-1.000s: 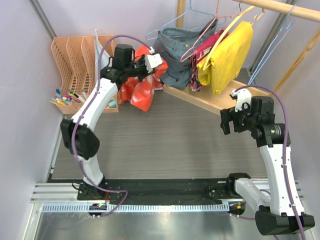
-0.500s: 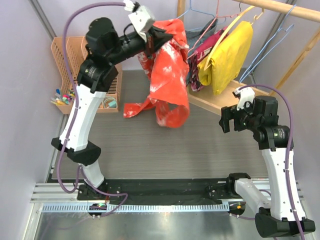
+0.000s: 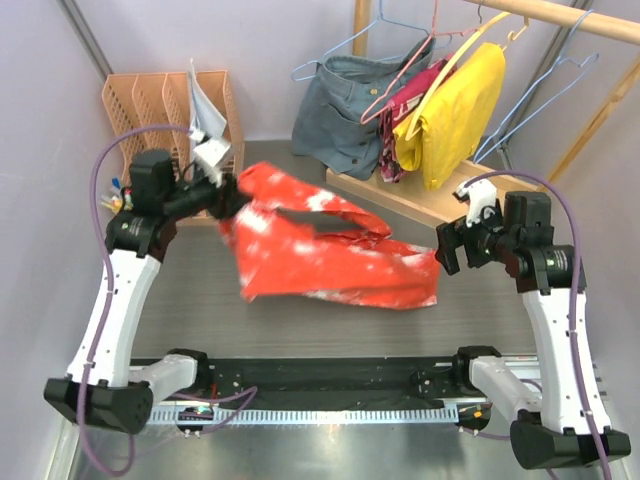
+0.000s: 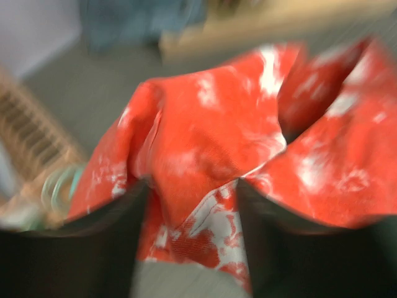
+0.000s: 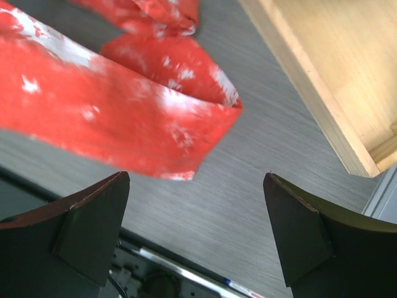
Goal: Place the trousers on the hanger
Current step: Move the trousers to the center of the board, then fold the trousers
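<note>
The red-orange trousers (image 3: 330, 265) with white splotches are spread blurred across the table's middle, from my left gripper (image 3: 228, 195) to just before my right gripper (image 3: 450, 250). In the left wrist view the trousers (image 4: 205, 136) fill the frame, and the left gripper (image 4: 189, 205) stands open, its jaws parted with a fold of fabric between them. The right gripper (image 5: 198, 205) is wide open over bare table, with the trousers' leg end (image 5: 155, 124) just beyond its tips. An empty light-blue hanger (image 3: 527, 98) hangs from the rod at the back right.
A wooden rod (image 3: 560, 18) carries a grey-blue denim garment (image 3: 345, 110) and a yellow garment (image 3: 455, 110). A wooden board (image 3: 420, 200) lies below them. An orange file rack (image 3: 150, 110) and pens (image 3: 125, 195) stand at the back left.
The left arm swung from the back to the left side, dragging the trousers out across the table. Its jaws have parted. The right arm barely moved.
</note>
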Robot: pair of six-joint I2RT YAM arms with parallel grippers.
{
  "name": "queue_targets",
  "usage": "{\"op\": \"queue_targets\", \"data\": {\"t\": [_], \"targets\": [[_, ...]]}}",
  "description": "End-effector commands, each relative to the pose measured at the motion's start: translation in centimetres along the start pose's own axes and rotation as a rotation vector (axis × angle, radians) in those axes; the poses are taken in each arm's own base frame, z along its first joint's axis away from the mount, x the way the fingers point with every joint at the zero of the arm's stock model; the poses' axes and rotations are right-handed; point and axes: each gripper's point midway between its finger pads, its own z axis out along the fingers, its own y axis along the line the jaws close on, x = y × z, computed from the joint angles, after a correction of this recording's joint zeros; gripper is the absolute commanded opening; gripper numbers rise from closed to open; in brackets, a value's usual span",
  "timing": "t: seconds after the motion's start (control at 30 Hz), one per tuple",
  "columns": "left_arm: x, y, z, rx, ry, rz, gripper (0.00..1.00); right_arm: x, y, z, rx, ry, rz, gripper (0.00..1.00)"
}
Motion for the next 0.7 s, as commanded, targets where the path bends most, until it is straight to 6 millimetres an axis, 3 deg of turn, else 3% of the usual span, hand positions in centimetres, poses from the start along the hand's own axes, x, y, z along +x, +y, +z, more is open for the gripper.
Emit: {"op": "queue_targets", "data": {"t": [0.0, 0.03, 0.07, 0.2, 0.33, 0.43, 0.67], "targets": [[12.5, -0.9, -6.6, 0.108, 0.346, 0.068, 0.78, 2.5, 0.3, 1.0, -0.116, 0.163, -0.15, 0.98], [14.4, -0.6, -8.0, 0.093, 0.403, 0.05, 0.92, 2.9, -0.1, 1.5, -0.115, 0.196, -0.164, 0.98], [15.5, -0.5, -8.8, 0.085, 0.445, 0.04, 0.99, 3.6, -0.5, 2.3, -0.123, 0.241, -0.171, 1.0], [18.0, -0.4, -10.1, 0.09, 0.557, -0.027, 1.0, 4.7, -1.9, 4.7, -0.129, 0.324, -0.217, 1.0], [19.7, -0.3, -10.4, 0.182, 0.678, -0.097, 1.0, 5.6, -1.8, 6.8, -0.16, 0.381, -0.256, 1.0], [21.7, 0.9, -10.5, 0.155, 0.764, -0.193, 1.0, 5.9, -1.3, 8.8, -0.165, 0.397, -0.27, 1.0], [24.0, 4.5, -11.0, -0.031, 0.793, -0.374, 1.0, 5.8, 1.4, 14.0, -0.213, 0.416, -0.216, 0.98]]}}
